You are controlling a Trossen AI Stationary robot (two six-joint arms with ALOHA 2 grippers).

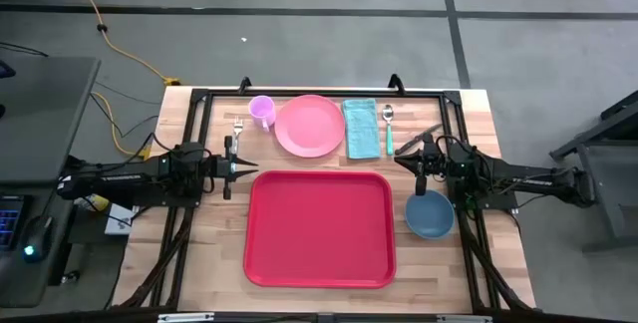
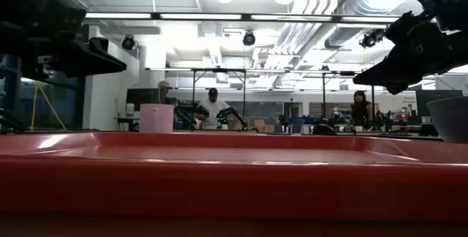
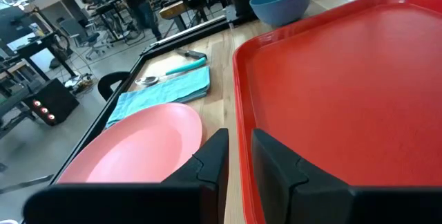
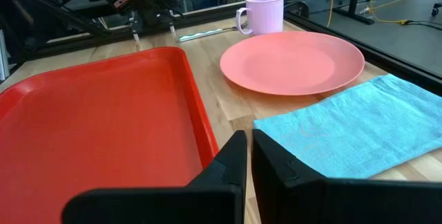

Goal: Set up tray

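Note:
The red tray (image 1: pixel 319 228) lies flat on the wooden table, near the middle. Beyond its far edge stand a lilac cup (image 1: pixel 262 112), a pink plate (image 1: pixel 310 125) and a teal napkin (image 1: pixel 360 127), with a fork (image 1: pixel 238 127) to the left and a spoon (image 1: pixel 388 129) to the right. My left gripper (image 1: pixel 251 169) (image 3: pixel 239 141) hovers at the tray's far left corner, fingers a narrow gap apart and holding nothing. My right gripper (image 1: pixel 401 150) (image 4: pixel 247 137) hangs shut and empty over the table by the tray's far right corner.
A blue bowl (image 1: pixel 430 214) stands on the table just right of the tray, under my right arm. A black frame (image 1: pixel 299 94) borders the table's far side. People stand in the room beyond the table.

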